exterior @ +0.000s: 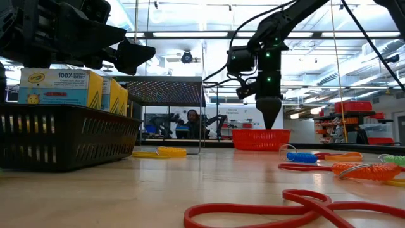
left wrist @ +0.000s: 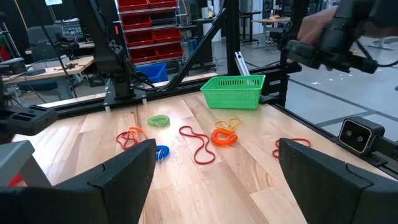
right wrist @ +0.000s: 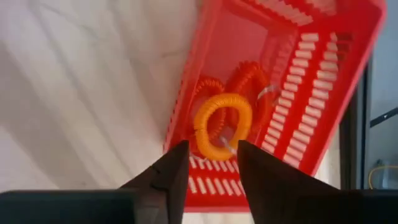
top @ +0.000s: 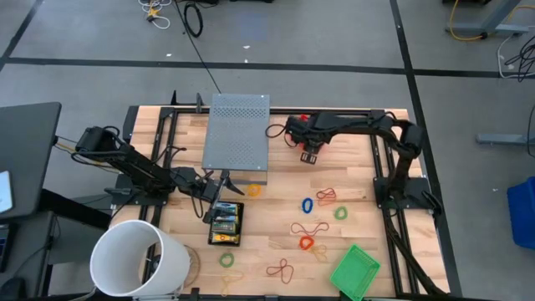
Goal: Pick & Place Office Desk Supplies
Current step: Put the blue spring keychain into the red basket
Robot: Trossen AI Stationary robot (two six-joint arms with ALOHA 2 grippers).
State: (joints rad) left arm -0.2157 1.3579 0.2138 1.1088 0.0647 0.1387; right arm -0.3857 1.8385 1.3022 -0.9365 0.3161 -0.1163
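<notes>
My right gripper points down over a red basket at the table's far side, its fingers open. An orange coiled loop lies in that basket on red coils, just past the fingertips. In the low view the gripper stands above the basket's rim. My left gripper is level and wide open, holding nothing, above the far edge of a black basket. That basket holds yellow-and-green crayon boxes. Coiled loops lie loose on the table: blue, green, orange.
A grey perforated shelf stands at the far middle, close to both arms. A large white bucket sits at the near left corner and a green basket at the near right. Black frame rails border the wooden top.
</notes>
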